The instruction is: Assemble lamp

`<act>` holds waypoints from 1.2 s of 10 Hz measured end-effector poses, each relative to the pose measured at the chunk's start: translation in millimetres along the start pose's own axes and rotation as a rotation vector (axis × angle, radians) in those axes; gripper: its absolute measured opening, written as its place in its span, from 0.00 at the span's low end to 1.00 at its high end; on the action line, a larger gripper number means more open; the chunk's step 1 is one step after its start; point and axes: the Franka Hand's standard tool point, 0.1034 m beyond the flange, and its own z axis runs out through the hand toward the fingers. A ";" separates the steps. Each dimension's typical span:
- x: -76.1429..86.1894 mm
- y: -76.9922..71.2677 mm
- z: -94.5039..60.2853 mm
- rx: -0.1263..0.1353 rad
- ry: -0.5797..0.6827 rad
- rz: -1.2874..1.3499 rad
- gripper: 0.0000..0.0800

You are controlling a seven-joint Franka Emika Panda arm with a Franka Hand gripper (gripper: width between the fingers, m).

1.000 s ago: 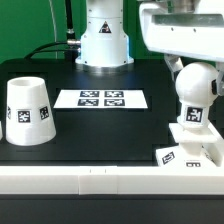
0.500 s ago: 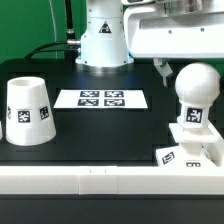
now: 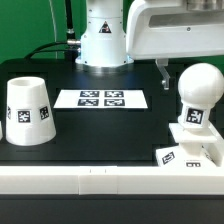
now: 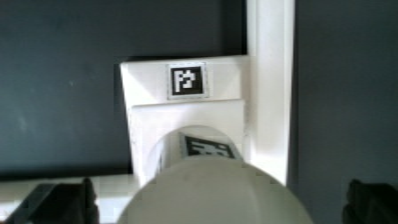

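Note:
The rounded white bulb (image 3: 198, 92) stands upright on the flat square base (image 3: 176, 156) at the exterior view's right, near the table's front edge. My gripper (image 3: 190, 66) hangs over the bulb's top, open, with one dark finger (image 3: 163, 70) clear of the bulb's side. In the wrist view the bulb (image 4: 214, 185) fills the space between my gripper's (image 4: 217, 205) two fingertips (image 4: 63, 203) without touching them, and the base (image 4: 164, 120) with its tag lies beyond. The tapered shade (image 3: 28, 110) stands on the exterior view's left.
The marker board (image 3: 100, 99) lies flat mid-table in front of the arm's white pedestal (image 3: 103, 40). A white rail (image 3: 90, 180) runs along the table's front edge, right beside the base (image 4: 270, 80).
My jaws have stayed open. The hand has turned in place. The bulb stays standing on the base.

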 end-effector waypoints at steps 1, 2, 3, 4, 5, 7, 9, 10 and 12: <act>0.1 1.0 0.1 0.000 0.000 -0.077 0.87; 0.1 1.1 0.1 0.000 0.000 -0.119 0.87; 0.2 1.5 0.1 0.000 0.000 -0.208 0.87; 0.2 1.7 0.1 -0.002 0.000 -0.299 0.87; 0.4 2.3 0.2 -0.023 -0.002 -0.437 0.87; 2.2 2.4 -1.3 -0.029 -0.002 -0.599 0.87; 4.6 3.4 -1.7 -0.038 -0.010 -0.793 0.87; 5.3 4.2 -2.1 -0.046 -0.013 -0.892 0.87; 6.2 6.0 -1.5 -0.047 -0.017 -1.018 0.87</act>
